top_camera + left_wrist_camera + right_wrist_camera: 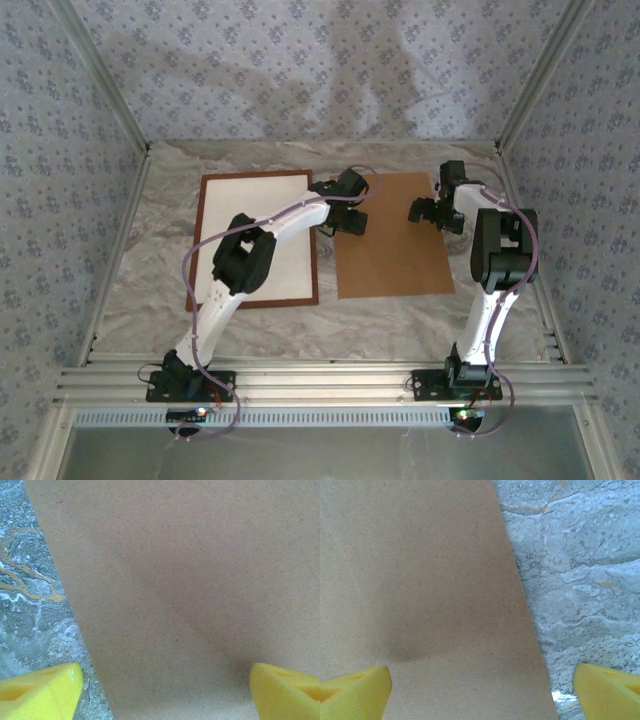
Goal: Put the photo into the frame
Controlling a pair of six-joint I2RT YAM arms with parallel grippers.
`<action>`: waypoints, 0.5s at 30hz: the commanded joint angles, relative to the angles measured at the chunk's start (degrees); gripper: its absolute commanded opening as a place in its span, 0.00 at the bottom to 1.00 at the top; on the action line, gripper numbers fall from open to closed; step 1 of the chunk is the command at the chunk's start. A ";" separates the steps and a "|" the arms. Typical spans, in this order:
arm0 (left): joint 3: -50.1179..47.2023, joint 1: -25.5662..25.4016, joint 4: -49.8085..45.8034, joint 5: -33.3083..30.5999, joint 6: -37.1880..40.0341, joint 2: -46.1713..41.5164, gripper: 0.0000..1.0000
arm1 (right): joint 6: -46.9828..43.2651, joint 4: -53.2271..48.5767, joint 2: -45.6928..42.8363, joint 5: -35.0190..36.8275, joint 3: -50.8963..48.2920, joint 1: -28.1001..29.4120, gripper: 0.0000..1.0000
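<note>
So the frame (270, 303), the thin reddish-brown wooden one, is lying flat on the left half of the marble-look desk (150, 290). A plain white panel (255, 205) fills the whole inside of it. The left arm's elbow crosses over its near part in the overhead view.

Just beside it on the right, not touching as far as I can see, is a brown backing board (395, 250), also flat on the desk. Its face is just bare fibreboard speckle in both wrist cams, so there's nothing for me to read off it.

The left gripper (342, 226) hangs over the board's left edge, far end. In its own cam the yellow fingers (40, 695) are spread wide apart, one over the desk (30, 605) and the other over the board (190, 580), holding nothing.

The right gripper (428, 215) is over the right side of the board. Its fingers (355, 692) are wide apart too and have nothing in them. One sits above the board (420, 580), and the other is off past its right edge, above the desk (580, 580).
</note>
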 commanded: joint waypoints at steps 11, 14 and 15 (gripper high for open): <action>-7.98 -1.08 5.10 9.18 -4.41 -1.00 0.87 | 3.66 2.92 -2.13 -19.70 -5.49 -1.41 0.87; -7.91 -1.00 5.62 10.04 -4.17 -1.11 0.87 | 4.68 5.52 -4.25 -24.04 -8.46 -2.19 0.84; -7.80 -0.96 5.82 10.46 -4.23 -1.12 0.87 | 5.08 6.51 -5.11 -25.41 -9.35 -2.49 0.83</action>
